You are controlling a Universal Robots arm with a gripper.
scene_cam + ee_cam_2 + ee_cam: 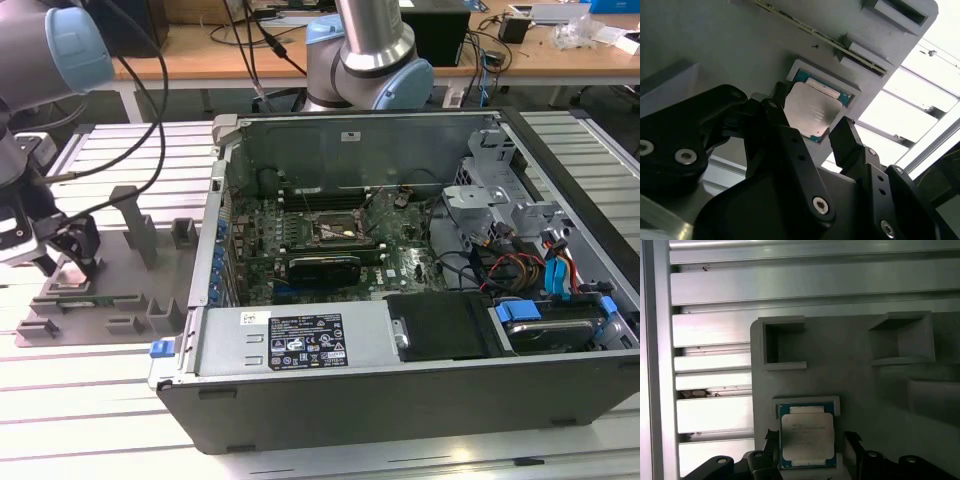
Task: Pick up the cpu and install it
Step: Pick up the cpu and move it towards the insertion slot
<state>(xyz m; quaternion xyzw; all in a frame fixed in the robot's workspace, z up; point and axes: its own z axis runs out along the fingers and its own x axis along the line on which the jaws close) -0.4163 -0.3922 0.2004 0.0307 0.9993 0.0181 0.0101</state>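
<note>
- A white-and-black label (300, 343) sits on the metal box at the front of the case (400, 405); its print is too small to make out; the cpu (806, 437) carries faint lines of print on its silvery lid, likewise unreadable.
- The arm (70, 45) bends over at the exterior view's left, its wrist pointing down onto the grey fixture (130, 290); the fixture lies on the slatted metal desk (100, 420), just beside the case.
- The jaws stand apart, one black finger (771, 440) on each side of the cpu; in both wrist views a thin gap shows between fingers and chip, so nothing is clamped.
- The cpu (810, 112) lies flat in a square recess of the fixture (840, 365), lid up, its blue-green rim showing round the lid; it sits between the jaws.
- Inside the case, the black-framed socket (340, 232) sits mid-board, well apart from the cpu.
</note>
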